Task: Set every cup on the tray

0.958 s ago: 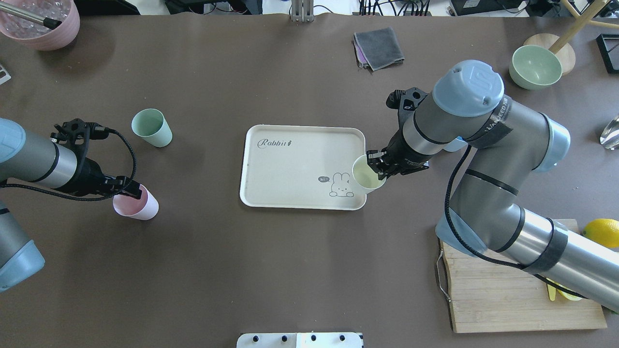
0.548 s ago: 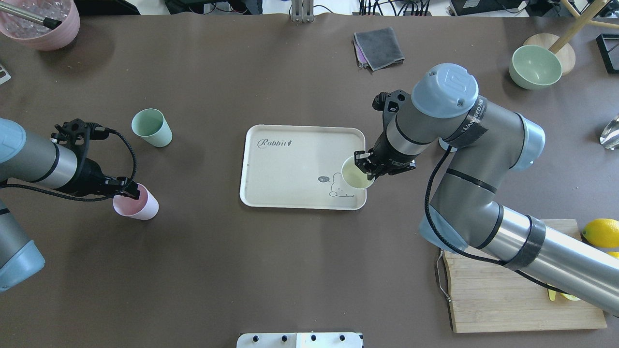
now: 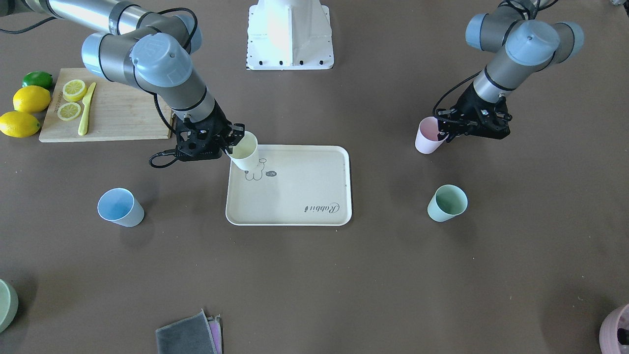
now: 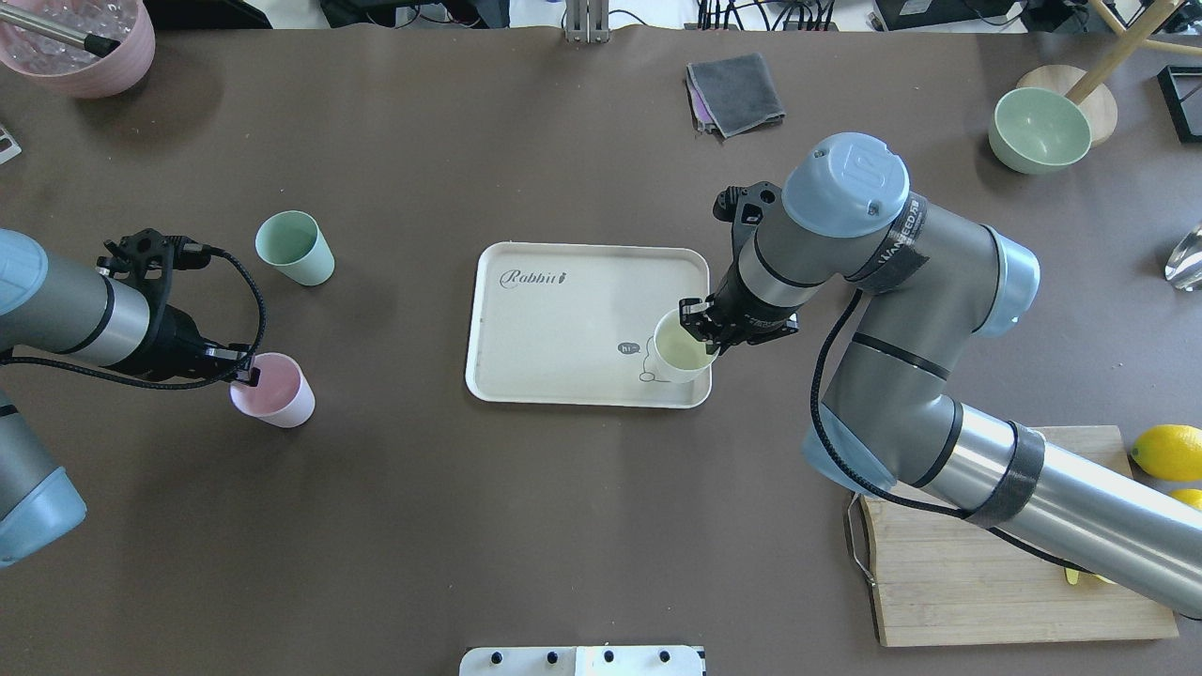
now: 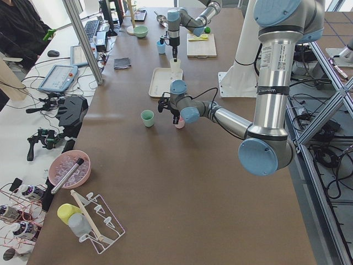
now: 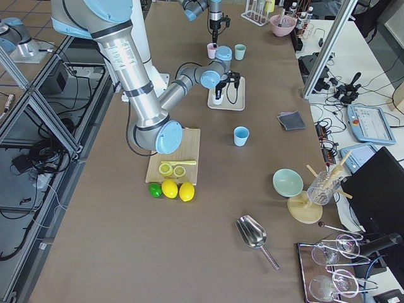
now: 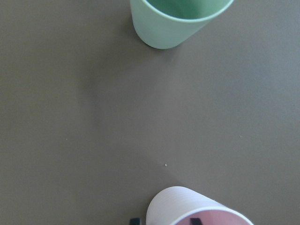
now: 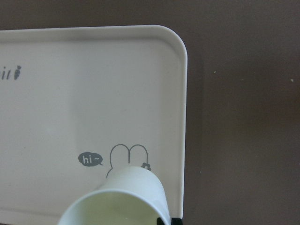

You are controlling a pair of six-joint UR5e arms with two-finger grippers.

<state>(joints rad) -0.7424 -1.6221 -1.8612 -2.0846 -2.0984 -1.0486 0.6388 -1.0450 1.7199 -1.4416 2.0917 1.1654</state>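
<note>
The beige "Rabbit" tray lies mid-table, also in the front view and the right wrist view. My right gripper is shut on the rim of the pale yellow cup, holding it tilted over the tray's rabbit drawing. I cannot tell whether the cup touches the tray. My left gripper is closing on the rim of the pink cup, one finger inside and one outside. The mint green cup stands just beyond it. The light blue cup stands beyond the tray on my right, hidden overhead by the right arm.
A wooden cutting board with lemon slices and a knife lies near the right arm, lemons beside it. A folded grey cloth, a sage bowl and a mauve pot sit along the far edge.
The right arm has carried the yellow cup left, from the tray's right edge to over the rabbit drawing. The pink cup has shifted slightly right with the left gripper.
</note>
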